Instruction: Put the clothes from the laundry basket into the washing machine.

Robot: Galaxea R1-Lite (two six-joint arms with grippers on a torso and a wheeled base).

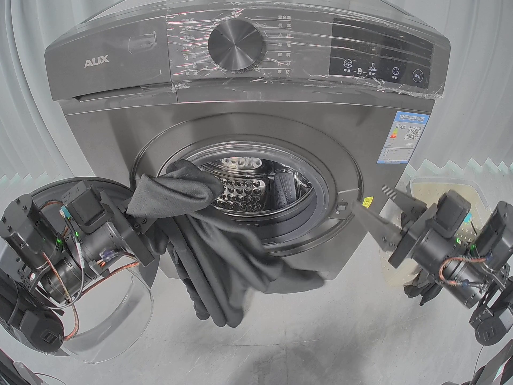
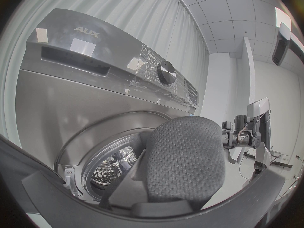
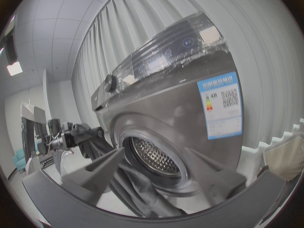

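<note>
The dark grey garment sits at centre-left of my head view; one bunched end is lifted to the left rim of the washer opening, with a fold reaching just into the drum; the rest hangs in long folds over the lower rim and down the front panel, its tail trailing toward the floor at lower centre. My left end effector is clamped on that bunched end, at the left edge of the opening; in the left wrist view the knit fabric wraps over one finger and hides it. The drum's perforated steel wall shows behind the cloth. The door stands swung open at lower left, just below the left arm. My right end effector is at the right of the frame, beside the washer's lower right corner, fingers spread wide and holding nothing, well apart from the garment. The pale basket stands behind that arm at the far right, against the curtain; I cannot tell what lies inside it.
</note>
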